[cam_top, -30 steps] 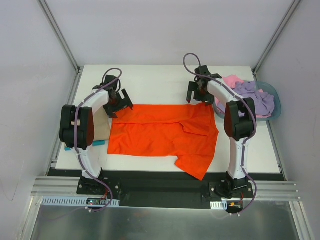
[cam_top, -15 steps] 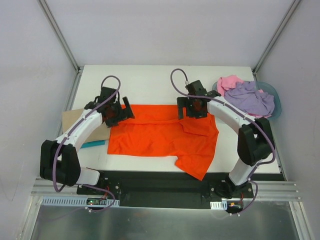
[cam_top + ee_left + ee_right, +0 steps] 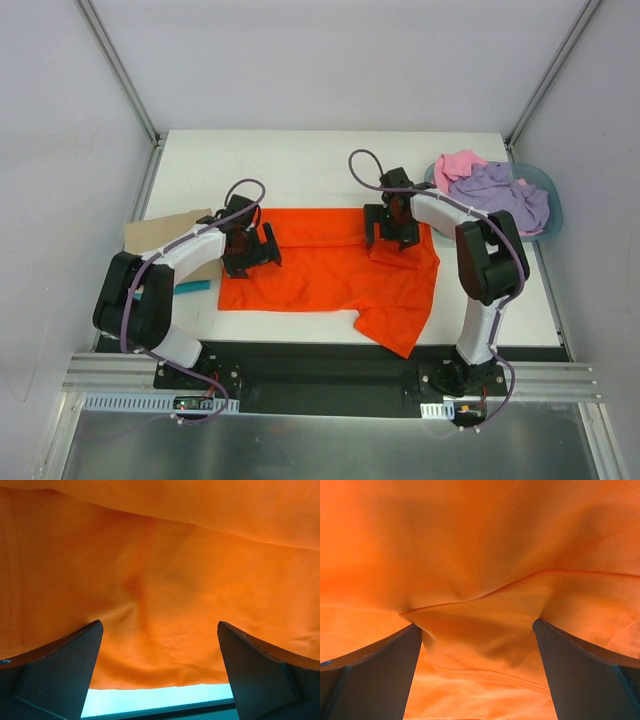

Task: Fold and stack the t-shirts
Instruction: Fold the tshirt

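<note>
The bright orange t-shirt (image 3: 320, 270) lies spread across the middle of the table, one sleeve hanging over the near edge. My left gripper (image 3: 252, 254) is open and low over the shirt's left edge. In its wrist view, orange cloth (image 3: 175, 555) fills the space between the fingers, with the hem just below them. My right gripper (image 3: 392, 232) is open over the shirt's upper right part, and a raised fold of orange cloth (image 3: 480, 630) sits between its fingers. The lilac t-shirt (image 3: 500, 195) and the pink t-shirt (image 3: 462, 163) lie crumpled in the basin.
The blue-grey basin (image 3: 553, 212) stands at the table's back right corner. A brown cardboard piece (image 3: 160, 238) and a small teal object (image 3: 193, 287) lie left of the orange shirt. Metal frame posts rise at both back corners.
Both grippers have come from the shirt's far edge toward the near side and down onto the cloth. The left arm's elbow swung out left and toward the near side. Both stayed open.
</note>
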Controlling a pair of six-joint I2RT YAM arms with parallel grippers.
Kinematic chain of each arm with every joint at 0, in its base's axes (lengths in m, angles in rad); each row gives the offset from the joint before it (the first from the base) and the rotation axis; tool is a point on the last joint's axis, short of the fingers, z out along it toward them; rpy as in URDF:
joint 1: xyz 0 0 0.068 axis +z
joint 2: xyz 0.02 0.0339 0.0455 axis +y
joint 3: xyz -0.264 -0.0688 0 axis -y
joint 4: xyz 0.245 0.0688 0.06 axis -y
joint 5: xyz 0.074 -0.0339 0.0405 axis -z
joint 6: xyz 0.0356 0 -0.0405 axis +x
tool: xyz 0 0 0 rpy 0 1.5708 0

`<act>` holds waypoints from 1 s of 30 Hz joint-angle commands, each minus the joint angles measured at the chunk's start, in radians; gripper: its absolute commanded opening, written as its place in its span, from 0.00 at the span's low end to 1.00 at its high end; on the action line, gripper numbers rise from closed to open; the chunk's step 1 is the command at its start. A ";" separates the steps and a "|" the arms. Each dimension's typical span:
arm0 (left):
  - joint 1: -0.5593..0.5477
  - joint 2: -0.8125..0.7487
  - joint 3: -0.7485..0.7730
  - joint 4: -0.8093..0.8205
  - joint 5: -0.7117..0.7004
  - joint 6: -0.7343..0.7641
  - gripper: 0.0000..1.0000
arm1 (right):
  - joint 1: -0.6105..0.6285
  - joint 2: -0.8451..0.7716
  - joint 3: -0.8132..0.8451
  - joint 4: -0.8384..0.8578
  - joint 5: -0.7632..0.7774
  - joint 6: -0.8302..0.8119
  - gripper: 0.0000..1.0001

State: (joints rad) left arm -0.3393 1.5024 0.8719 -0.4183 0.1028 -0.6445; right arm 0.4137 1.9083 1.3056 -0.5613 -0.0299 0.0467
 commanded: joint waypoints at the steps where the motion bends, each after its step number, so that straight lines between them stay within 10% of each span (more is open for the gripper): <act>1: -0.004 0.028 -0.030 0.015 -0.011 -0.021 0.99 | -0.047 0.077 0.041 -0.037 0.016 -0.011 1.00; 21: -0.023 -0.307 -0.010 -0.126 -0.064 0.008 0.99 | 0.080 -0.158 0.178 -0.111 0.071 -0.136 1.00; 30: -0.023 -0.551 -0.215 -0.387 -0.215 -0.144 0.99 | 0.131 -0.478 -0.118 0.001 0.077 0.017 1.00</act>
State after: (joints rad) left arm -0.3542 1.0042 0.7528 -0.6270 -0.0292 -0.6937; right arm 0.5426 1.5673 1.3369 -0.6003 0.0246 -0.0338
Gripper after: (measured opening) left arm 0.993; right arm 0.993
